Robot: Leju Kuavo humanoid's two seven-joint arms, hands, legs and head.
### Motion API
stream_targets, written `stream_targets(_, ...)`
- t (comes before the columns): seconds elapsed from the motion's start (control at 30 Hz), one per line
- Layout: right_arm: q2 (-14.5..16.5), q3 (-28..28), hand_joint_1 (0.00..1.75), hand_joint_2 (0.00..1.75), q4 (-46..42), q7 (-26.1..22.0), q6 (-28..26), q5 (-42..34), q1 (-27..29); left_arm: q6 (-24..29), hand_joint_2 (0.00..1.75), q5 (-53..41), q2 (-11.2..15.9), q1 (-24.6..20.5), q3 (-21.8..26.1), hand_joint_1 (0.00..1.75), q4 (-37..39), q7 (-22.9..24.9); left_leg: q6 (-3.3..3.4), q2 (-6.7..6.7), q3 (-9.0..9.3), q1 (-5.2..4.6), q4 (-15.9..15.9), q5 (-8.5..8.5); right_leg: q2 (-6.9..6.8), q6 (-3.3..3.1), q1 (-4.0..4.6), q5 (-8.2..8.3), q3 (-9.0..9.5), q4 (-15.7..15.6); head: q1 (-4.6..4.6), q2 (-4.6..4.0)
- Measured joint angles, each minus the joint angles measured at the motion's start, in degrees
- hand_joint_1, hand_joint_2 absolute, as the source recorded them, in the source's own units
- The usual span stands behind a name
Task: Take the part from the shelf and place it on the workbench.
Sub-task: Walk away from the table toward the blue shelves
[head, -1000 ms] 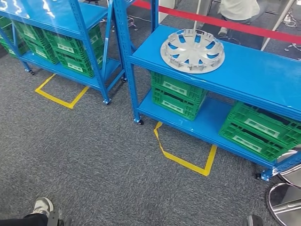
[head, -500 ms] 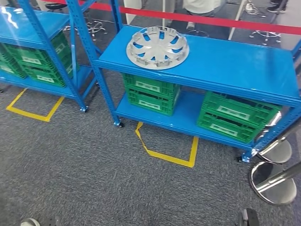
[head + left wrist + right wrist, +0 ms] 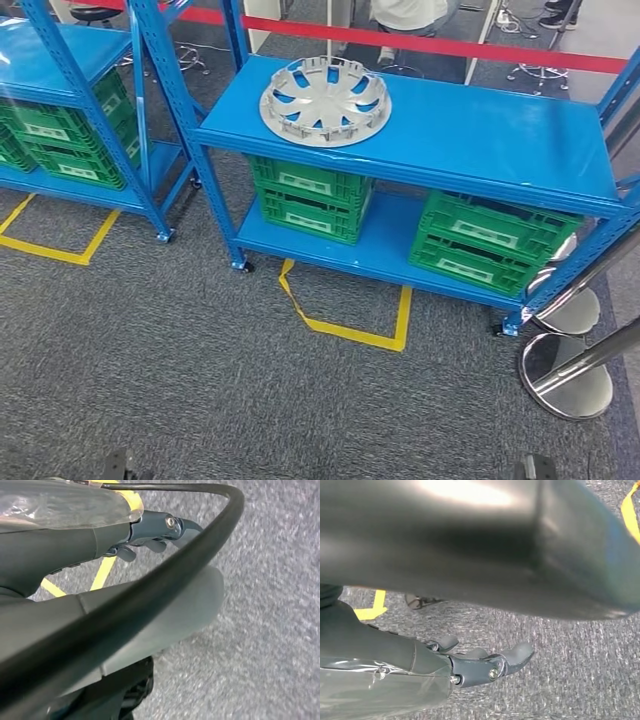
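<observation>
A silver part (image 3: 325, 100) lies on the blue shelf (image 3: 483, 140) above green crates (image 3: 309, 195) and grey carpet (image 3: 189, 360). The left robot hand (image 3: 151, 535) and right robot hand (image 3: 482, 665) both hang empty, fingers loosely extended.

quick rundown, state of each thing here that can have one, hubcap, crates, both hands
hubcap: lying flat on the top board of the blue shelf, untouched
green crates: stacked on the lower board, two stacks
left hand: hanging over the carpet, fingers apart, holding nothing
right hand: hanging over the carpet, fingers apart, holding nothing
</observation>
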Motion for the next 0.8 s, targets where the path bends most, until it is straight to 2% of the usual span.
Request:
stream_targets(0.03, -0.02, 0.01, 0.0, 0.0, 0.0, 0.0, -0.08, -0.01, -0.03, 0.07, 0.0, 0.02, -0.02, -0.02, 0.0, 0.0, 0.0, 0.06, -0.27, 0.06, -0.08, -0.11, 0.22, -0.07, -0.2, -0.2, 0.06, 0.81, 1.57, -3.25, 0.27, 0.0)
stream_targets(0.07, -0.03, 0.01, 0.0, 0.0, 0.0, 0.02, -0.11, -0.04, -0.04, 0.17, 0.0, 0.03, -0.01, -0.04, 0.0, 0.0, 0.0, 0.15, -0.54, 0.09, -0.26, -0.24, 0.47, -0.19, -0.33, -0.41, 0.05, 1.02, 2.4, -5.22, 0.36, 0.0)
stream_targets(0.1, -0.03, 0.02, 0.0, 0.0, 0.0, 0.05, -0.12, -0.08, -0.03, 0.29, 0.44, 0.05, 0.05, -0.05, 0.0, 0.0, 0.0, 0.22, -0.42, 0.1, -0.47, -0.41, 0.69, -0.32, -0.36, -0.57, 0.09, 0.75, 2.56, -5.9, 0.27, 0.0)
stream_targets(0.2, -0.02, 0.07, 0.0, 0.0, 0.02, 0.2, -0.14, -0.22, 0.24, 0.45, 1.75, 0.18, 0.22, -0.02, 0.0, 0.0, 0.0, 0.39, 0.63, 0.1, -0.65, -0.5, 0.81, -0.17, -0.24, -0.76, 0.21, 0.68, 2.51, -6.1, -0.76, 0.0)
stream_targets(0.43, -0.02, 0.51, 0.0, 0.0, 0.19, 2.14, -1.19, 0.42, 0.29, 0.62, 1.75, 0.04, 0.22, 0.02, 0.0, 0.0, 0.0, 1.14, -0.01, 0.09, -0.42, -0.21, 0.3, 0.31, -0.29, -1.32, 0.63, 0.59, 2.54, -6.06, -1.8, 0.0)
stream_targets(0.57, -0.02, 0.78, 0.0, 0.0, 0.22, 2.29, -1.33, 0.51, 0.28, 0.62, 1.75, -0.05, 0.22, 0.03, 0.0, 0.0, 0.0, 1.26, -1.3, 0.09, -0.25, -0.05, 0.07, 0.22, -0.29, -1.55, 0.71, 0.45, 2.61, -6.01, -2.06, 0.0)
stream_targets(0.8, -0.02, 1.22, 0.0, 0.0, 0.28, 2.31, -1.33, 0.53, 0.28, 0.62, 1.75, -0.05, 0.22, 0.03, 0.0, 0.0, 0.0, 1.31, -1.64, 0.09, -0.24, -0.09, 0.08, 0.04, -0.29, -1.59, 0.64, 0.4, 2.68, -6.03, -1.97, 0.0)
